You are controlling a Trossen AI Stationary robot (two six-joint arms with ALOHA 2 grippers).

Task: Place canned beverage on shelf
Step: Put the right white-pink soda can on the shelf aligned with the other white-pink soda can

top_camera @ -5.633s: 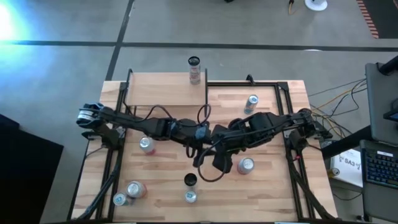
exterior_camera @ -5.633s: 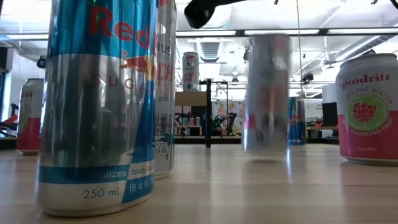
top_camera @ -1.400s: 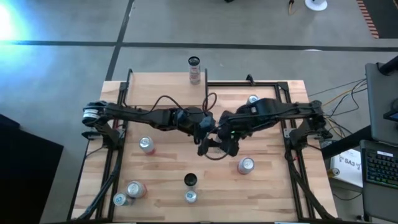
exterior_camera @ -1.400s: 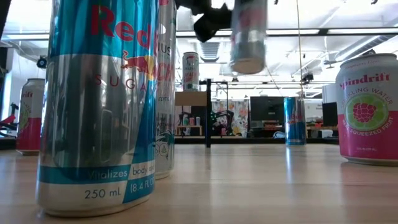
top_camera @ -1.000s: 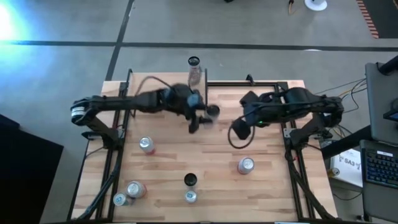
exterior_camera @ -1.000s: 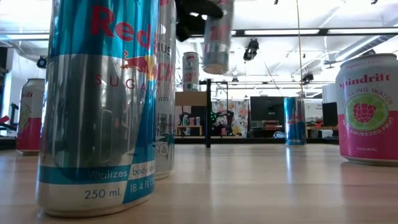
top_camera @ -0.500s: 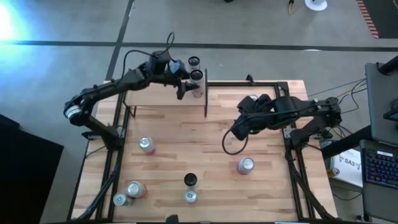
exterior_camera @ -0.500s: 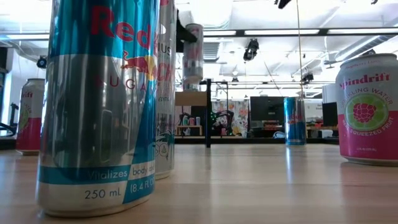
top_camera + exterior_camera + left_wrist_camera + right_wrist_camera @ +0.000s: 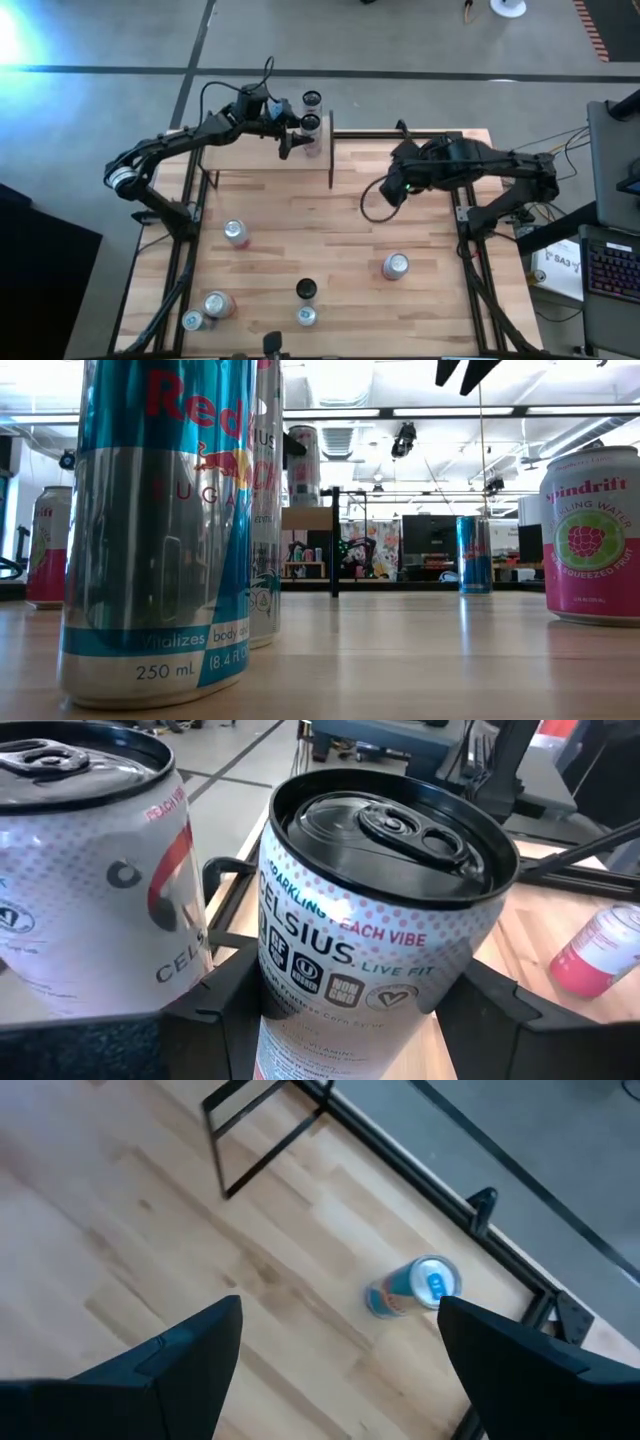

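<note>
Carrying a Celsius can [image 9: 375, 935] up from mid-tabletop, the left claw [image 9: 296, 135] has arrived at the shelf's [image 9: 250, 150] far right corner, so only setting down and letting go seem left. The claw's fingers clamp the can's sides, part-open around it. Just beside the claw stands a second Celsius can [image 9: 85, 870], already shelved. The right claw [image 9: 335, 1365], pulled back toward its own side, gapes wide and empty above a blue can [image 9: 412, 1291] on the tabletop [image 9: 300, 235].
</note>
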